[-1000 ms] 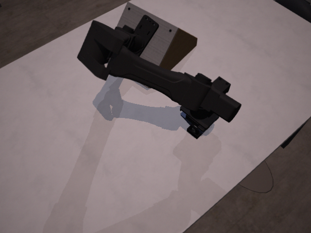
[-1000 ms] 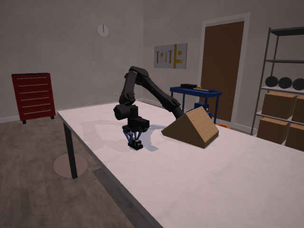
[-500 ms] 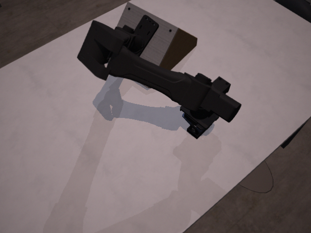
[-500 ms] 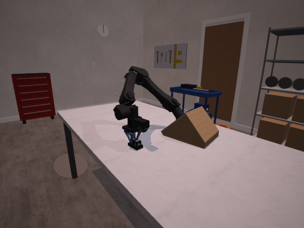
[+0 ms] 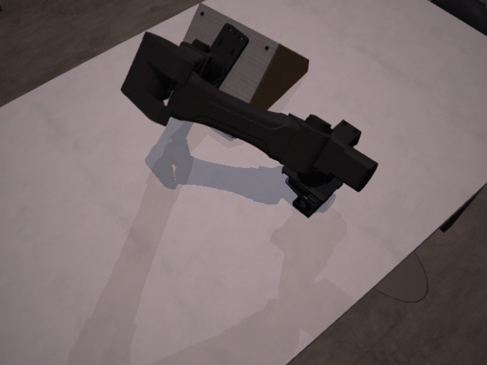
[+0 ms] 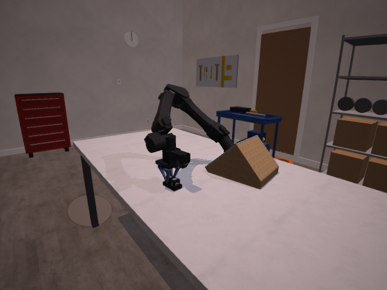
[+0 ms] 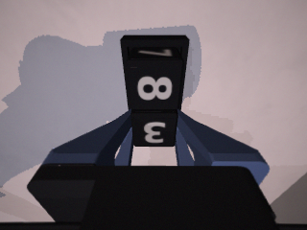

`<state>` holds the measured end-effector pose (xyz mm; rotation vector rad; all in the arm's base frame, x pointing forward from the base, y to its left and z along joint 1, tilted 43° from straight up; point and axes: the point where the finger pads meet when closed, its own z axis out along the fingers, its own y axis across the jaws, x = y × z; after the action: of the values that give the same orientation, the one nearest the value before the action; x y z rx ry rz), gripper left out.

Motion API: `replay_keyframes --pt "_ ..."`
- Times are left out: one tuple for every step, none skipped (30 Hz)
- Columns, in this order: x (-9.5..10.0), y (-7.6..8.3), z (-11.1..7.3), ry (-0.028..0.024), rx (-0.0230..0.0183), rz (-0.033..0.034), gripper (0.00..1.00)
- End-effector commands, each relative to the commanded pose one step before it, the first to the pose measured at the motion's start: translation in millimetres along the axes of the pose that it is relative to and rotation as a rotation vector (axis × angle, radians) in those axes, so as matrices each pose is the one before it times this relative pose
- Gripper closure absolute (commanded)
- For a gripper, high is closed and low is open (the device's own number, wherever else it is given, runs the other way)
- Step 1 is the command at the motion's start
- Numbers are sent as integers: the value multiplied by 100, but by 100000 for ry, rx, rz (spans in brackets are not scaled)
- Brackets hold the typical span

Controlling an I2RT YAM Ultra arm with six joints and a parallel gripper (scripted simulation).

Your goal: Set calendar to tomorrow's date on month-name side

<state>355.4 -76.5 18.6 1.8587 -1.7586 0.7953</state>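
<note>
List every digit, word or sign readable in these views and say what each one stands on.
"3" on the top face of the near cube, between the gripper fingers, upside down in the wrist view.
"8" on the top face of the far cube, behind the first.
"7" on a face past the 8, blurred; likely.
Wall poster: tool pictures only, no text.
Wall clock: no readable numerals.

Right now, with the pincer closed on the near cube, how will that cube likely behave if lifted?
The cube showing 3 looks rigid, so probably won't deform. Its flat sides suit the blue fingers, so slipping seems unlikely. The 8 cube touches it and may shift.
</note>
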Motion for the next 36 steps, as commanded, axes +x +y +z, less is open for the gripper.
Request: replay_keyframes --pt "-99 -197 -306 -167 1008 -167 73" --pt "0 0 0 0 0 0 73" --pt "0 0 0 0 0 0 73" --pt "0 0 0 0 0 0 73" --pt "0 0 0 0 0 0 73" --pt "0 0 0 0 0 0 73" --pt "0 0 0 0 0 0 73" --pt "0 0 0 0 0 0 73" --pt "0 0 0 0 0 0 73" --pt "0 0 0 0 0 0 73" --pt "0 0 -7 0 0 0 73" --pt "0 0 -44 -1 0 0 73" --pt "-1 -1 -110 -2 0 0 73" --pt "-1 0 -195 -3 0 1 73" --pt "-1 -1 -290 -5 0 1 73" --pt "-1 0 -390 -6 0 1 73" --pt "-2 -1 -486 -8 0 1 73" --pt "-2 -2 -575 -10 -1 1 73" --pt "-2 -2 -651 -11 -1 1 73" --pt "-2 -1 -712 -11 -1 1 73" --pt "-3 -2 -753 -13 -2 0 73" --pt "-2 0 -776 -11 -2 0 73" --pt "-3 -2 -776 -13 -2 0 73" --pt "-2 0 -756 -11 -3 -1 73" --pt "0 0 0 0 0 0 73" --pt "0 0 0 0 0 0 73" --pt "-3 -1 -715 -12 -3 -1 73" --pt "-2 0 -655 -10 -3 -1 73" --pt "-2 0 -579 -8 -3 -1 73" --pt "-2 0 -490 -7 -2 -1 73" --pt "-2 -1 -393 -6 -2 -1 73" --pt "-1 0 -293 -4 -1 -1 73" --pt "-1 0 -196 -3 -1 -1 73" --pt "0 1 -111 -1 -1 0 73" --pt "0 0 -45 0 0 0 73" --pt "0 0 -7 0 0 0 73"
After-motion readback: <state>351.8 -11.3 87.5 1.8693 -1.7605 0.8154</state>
